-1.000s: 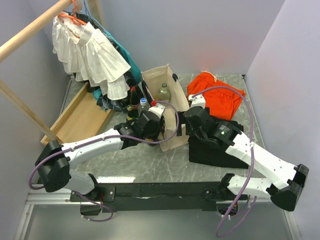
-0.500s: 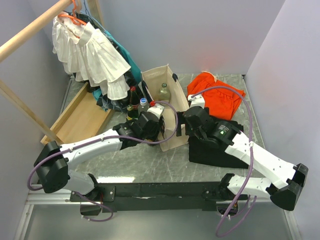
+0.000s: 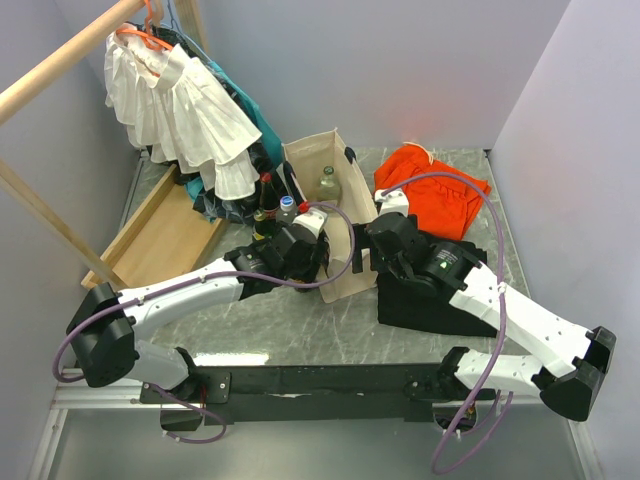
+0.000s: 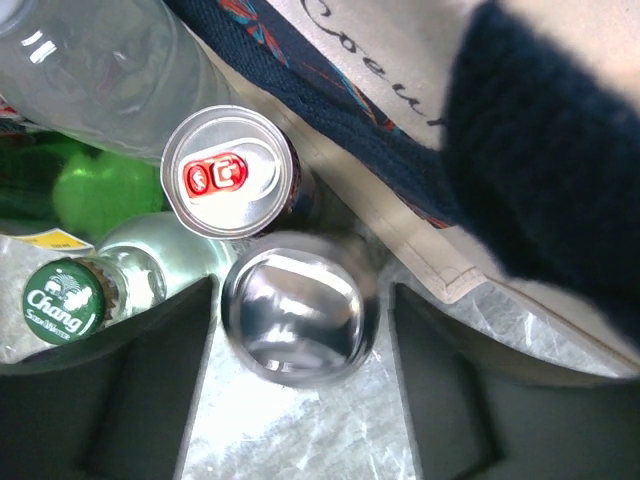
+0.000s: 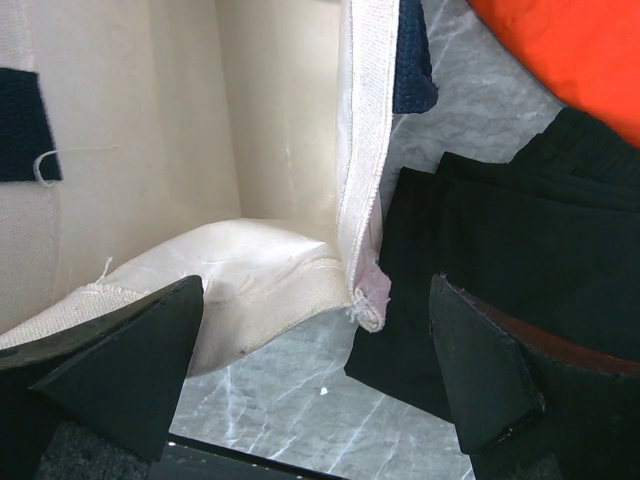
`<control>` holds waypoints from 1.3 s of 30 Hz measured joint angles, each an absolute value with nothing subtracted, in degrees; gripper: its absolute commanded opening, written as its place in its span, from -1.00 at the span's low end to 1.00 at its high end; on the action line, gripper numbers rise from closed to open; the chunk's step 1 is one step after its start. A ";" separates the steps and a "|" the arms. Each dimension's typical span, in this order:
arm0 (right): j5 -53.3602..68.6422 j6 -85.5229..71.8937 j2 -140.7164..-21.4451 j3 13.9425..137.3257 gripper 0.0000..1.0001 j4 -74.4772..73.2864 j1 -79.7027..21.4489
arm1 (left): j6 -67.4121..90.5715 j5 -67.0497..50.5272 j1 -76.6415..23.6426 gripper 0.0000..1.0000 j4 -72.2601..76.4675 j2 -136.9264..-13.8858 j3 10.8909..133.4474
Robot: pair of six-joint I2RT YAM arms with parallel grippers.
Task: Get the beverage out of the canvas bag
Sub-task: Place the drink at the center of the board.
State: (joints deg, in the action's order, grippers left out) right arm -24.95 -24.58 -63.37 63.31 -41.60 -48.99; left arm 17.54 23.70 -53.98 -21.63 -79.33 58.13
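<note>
The left hand (image 4: 303,292) had its fingers a little apart on either side of the silver can (image 4: 292,318). A thin gap showed at the right finger, so the can looked free rather than gripped. The can stood upright on the table (image 4: 330,440), outside the canvas bag (image 3: 312,158) and just beside its wall. A can with a red tab (image 4: 228,172) stood close against it, and a green-capped bottle (image 4: 65,300) was just beside.

The main risk lay here. The fingers had almost no room, so any lift that was not straight up could drag a finger against the silver can and tip it into its 2 neighbours. The dark strap (image 4: 560,160) hanging close by could also snag the wrist.

The right hand (image 5: 315,285) was wide open, its fingers straddling the bag's upright edge without pinching it. A sideways move could catch that wall and pull the bag over. A glass bottle (image 3: 328,183) appeared to stand inside the bag, so it could fall too.
</note>
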 measured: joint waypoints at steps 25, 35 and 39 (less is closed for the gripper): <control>-24.99 -24.60 -63.37 63.31 1.00 -41.63 -48.99 | 17.72 23.79 -53.93 0.83 -22.02 -77.41 58.67; -24.99 -24.60 -63.35 63.31 1.00 -41.63 -48.99 | 17.43 23.73 -53.93 0.89 -23.00 -75.09 63.16; -24.99 -24.60 -63.35 63.31 1.00 -41.65 -48.99 | 17.23 23.35 -53.93 0.98 -24.16 -74.37 64.88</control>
